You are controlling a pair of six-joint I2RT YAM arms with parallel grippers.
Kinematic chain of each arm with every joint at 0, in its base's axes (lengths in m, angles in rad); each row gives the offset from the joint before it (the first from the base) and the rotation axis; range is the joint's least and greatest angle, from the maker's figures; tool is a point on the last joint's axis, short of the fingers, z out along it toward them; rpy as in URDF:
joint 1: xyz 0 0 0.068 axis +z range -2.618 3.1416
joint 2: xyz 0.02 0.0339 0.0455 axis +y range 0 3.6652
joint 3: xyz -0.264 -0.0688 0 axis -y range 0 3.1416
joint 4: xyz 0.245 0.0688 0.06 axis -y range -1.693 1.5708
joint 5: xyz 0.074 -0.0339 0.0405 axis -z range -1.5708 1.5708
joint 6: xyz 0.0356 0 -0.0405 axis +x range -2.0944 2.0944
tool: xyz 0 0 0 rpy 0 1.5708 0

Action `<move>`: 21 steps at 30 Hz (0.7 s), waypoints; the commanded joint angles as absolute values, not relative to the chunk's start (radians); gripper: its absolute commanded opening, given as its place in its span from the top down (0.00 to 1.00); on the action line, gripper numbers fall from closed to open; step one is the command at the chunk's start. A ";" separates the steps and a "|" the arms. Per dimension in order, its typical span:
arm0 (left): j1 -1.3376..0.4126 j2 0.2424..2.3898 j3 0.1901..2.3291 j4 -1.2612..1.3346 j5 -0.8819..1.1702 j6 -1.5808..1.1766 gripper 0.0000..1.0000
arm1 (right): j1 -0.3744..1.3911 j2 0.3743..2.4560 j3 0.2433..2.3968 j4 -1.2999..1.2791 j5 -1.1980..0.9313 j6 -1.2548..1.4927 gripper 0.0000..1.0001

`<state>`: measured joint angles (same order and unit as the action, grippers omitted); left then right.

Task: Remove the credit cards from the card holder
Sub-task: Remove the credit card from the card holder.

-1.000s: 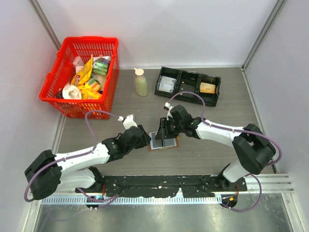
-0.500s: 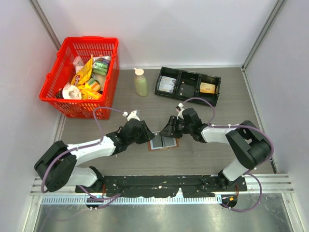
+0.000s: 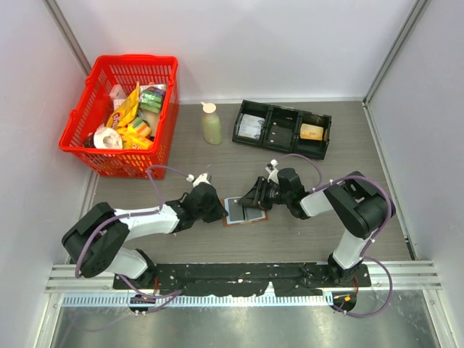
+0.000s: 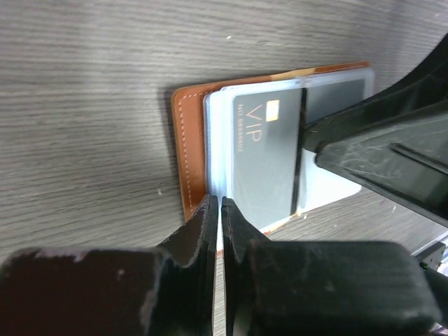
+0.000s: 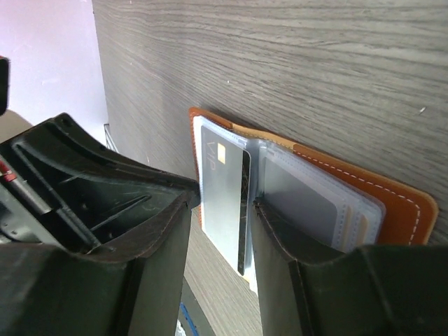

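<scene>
The card holder (image 3: 246, 212) lies open on the table, brown with clear pocket sleeves. A grey card marked VIP (image 4: 266, 157) sits in the top sleeve; it also shows in the right wrist view (image 5: 220, 182). Tan card edges peek from the sleeves under it. My left gripper (image 3: 216, 209) is shut, its tips (image 4: 219, 201) on the holder's sleeve edge beside the brown border (image 4: 189, 161). I cannot tell whether it pinches a sleeve. My right gripper (image 3: 256, 199) is open over the holder (image 5: 402, 203), its jaws (image 5: 221, 203) either side of the grey card.
A red basket (image 3: 81, 123) of packets stands at the back left. A pale bottle (image 3: 212, 125) and a black three-compartment tray (image 3: 283, 129) stand at the back. Grey walls close in the table on both sides.
The right arm has folded in and its gripper has come down lower over the holder's right half. The left gripper has closed in on the holder's left edge.
</scene>
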<state>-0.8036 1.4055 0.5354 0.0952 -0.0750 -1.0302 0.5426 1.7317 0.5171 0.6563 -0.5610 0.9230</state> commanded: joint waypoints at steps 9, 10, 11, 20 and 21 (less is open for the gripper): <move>-0.799 1.474 0.531 0.080 -0.087 -1.057 0.96 | 0.546 1.813 0.465 0.837 -0.644 0.954 0.57; -0.799 1.476 0.531 0.078 -0.089 -1.057 0.96 | 0.546 1.816 0.463 0.859 -0.656 0.962 0.59; -0.799 1.476 0.532 0.075 -0.090 -1.058 0.96 | 0.546 1.822 0.459 0.894 -0.660 0.972 0.59; -0.799 1.290 0.540 -0.050 -0.205 -1.042 0.78 | 0.546 1.828 0.448 0.916 -0.647 0.977 0.59; -0.801 1.264 0.551 -0.066 -0.207 -1.031 0.77 | 0.548 1.830 0.446 0.916 -0.646 0.976 0.59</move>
<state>-0.8032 1.3685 0.5304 0.0280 -0.1246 -1.0645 0.5411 1.8133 0.4580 0.8837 -0.6434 0.9802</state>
